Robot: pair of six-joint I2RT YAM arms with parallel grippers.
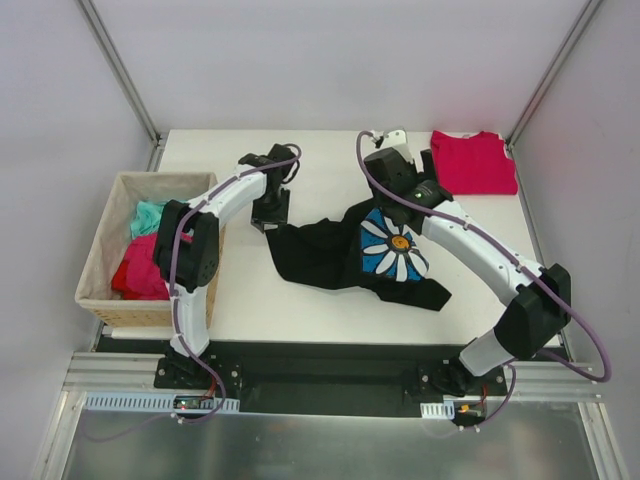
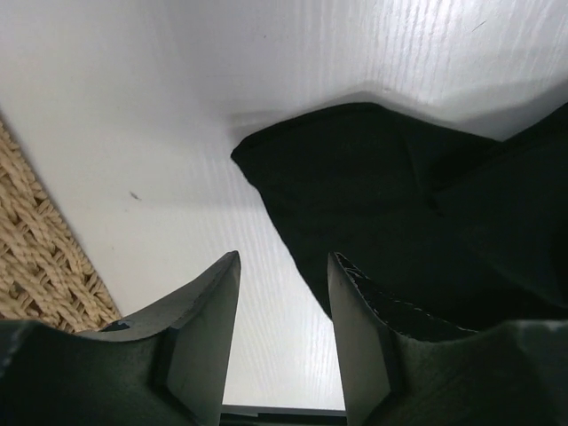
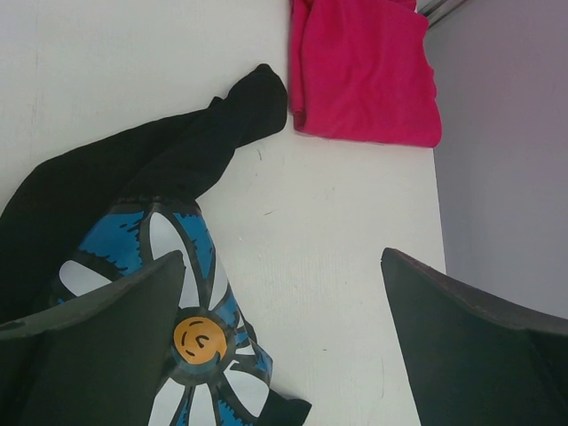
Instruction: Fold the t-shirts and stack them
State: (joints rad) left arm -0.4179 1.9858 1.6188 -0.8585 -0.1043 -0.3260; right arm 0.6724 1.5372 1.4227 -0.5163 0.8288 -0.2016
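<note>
Pincer on the left (image 2: 282, 259) half open, gripping nothing, black t-shirt (image 2: 399, 204) edge just beside one jaw. Risks closing on bare table (image 2: 177, 106), with cloth off-centre. Farther on, right pincer (image 3: 282, 257) wide open, empty, over the print (image 3: 200, 257); red t-shirt (image 3: 364, 71) beyond.

I lose part of the black t-shirt (image 1: 320, 250) under my right arm (image 1: 470, 245); right wrist view crops the red t-shirt (image 3: 364, 71).

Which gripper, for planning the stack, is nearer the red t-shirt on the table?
Right. The right gripper hovers over the black t-shirt, near the red t-shirt; the left gripper is at the black t-shirt's left end.
</note>
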